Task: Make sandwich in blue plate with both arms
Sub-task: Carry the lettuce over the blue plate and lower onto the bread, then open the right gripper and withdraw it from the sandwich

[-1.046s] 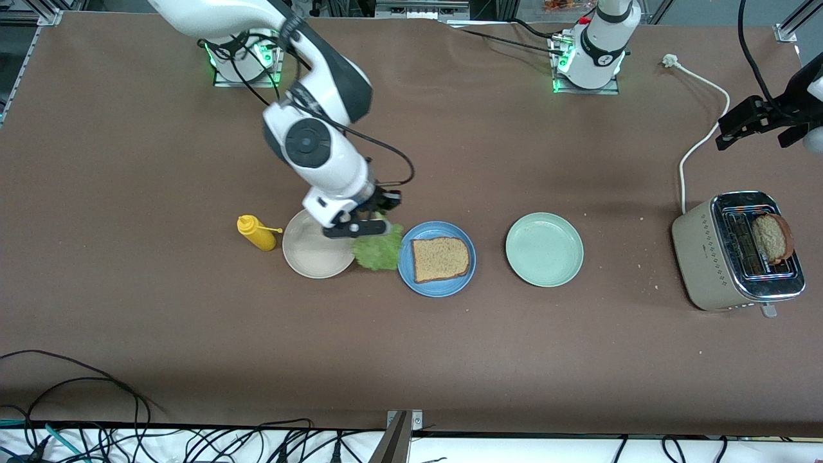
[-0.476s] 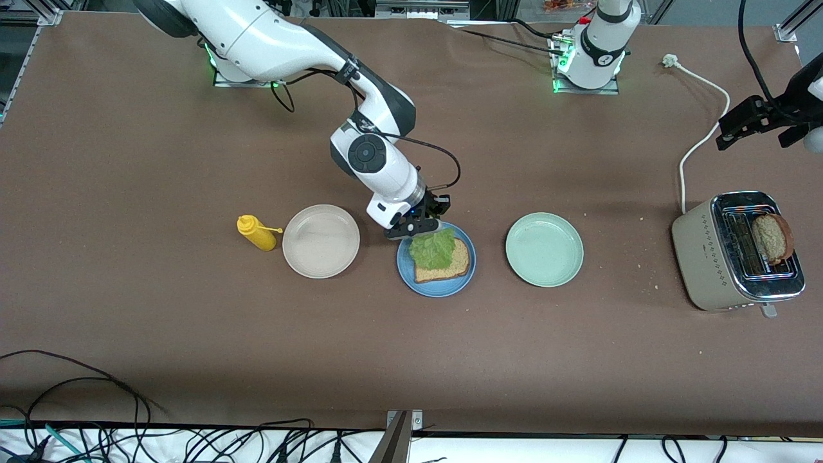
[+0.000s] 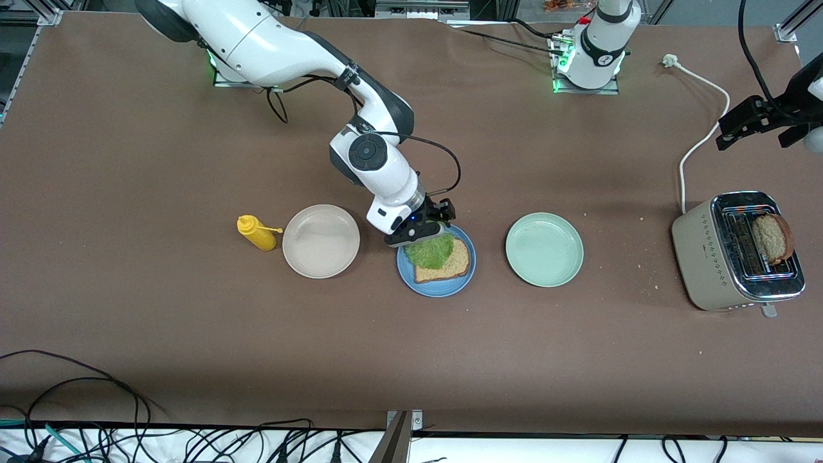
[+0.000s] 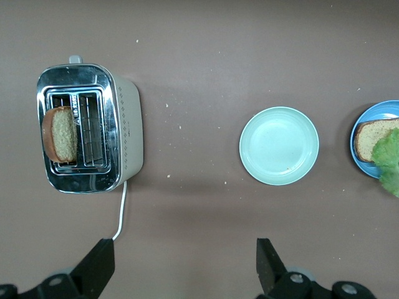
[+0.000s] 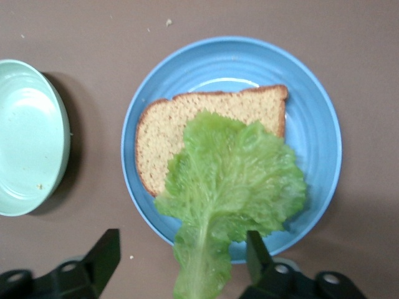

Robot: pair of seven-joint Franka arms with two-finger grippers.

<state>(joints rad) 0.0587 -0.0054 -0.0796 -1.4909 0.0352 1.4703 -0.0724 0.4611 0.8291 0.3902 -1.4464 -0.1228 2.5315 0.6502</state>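
Lettuce (image 3: pixel 431 252) lies on the toast slice (image 3: pixel 443 263) in the blue plate (image 3: pixel 437 286) just under the right gripper (image 3: pixel 416 233), fingers spread and apart from it, while the second slice (image 3: pixel 773 238) stands in the toaster (image 3: pixel 714 257), nearest the waiting, open-fingered left gripper (image 3: pixel 749 122).

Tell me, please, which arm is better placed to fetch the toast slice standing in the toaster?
Left: its open gripper hangs near the toaster holding the toast slice; the right gripper is open over the blue plate.
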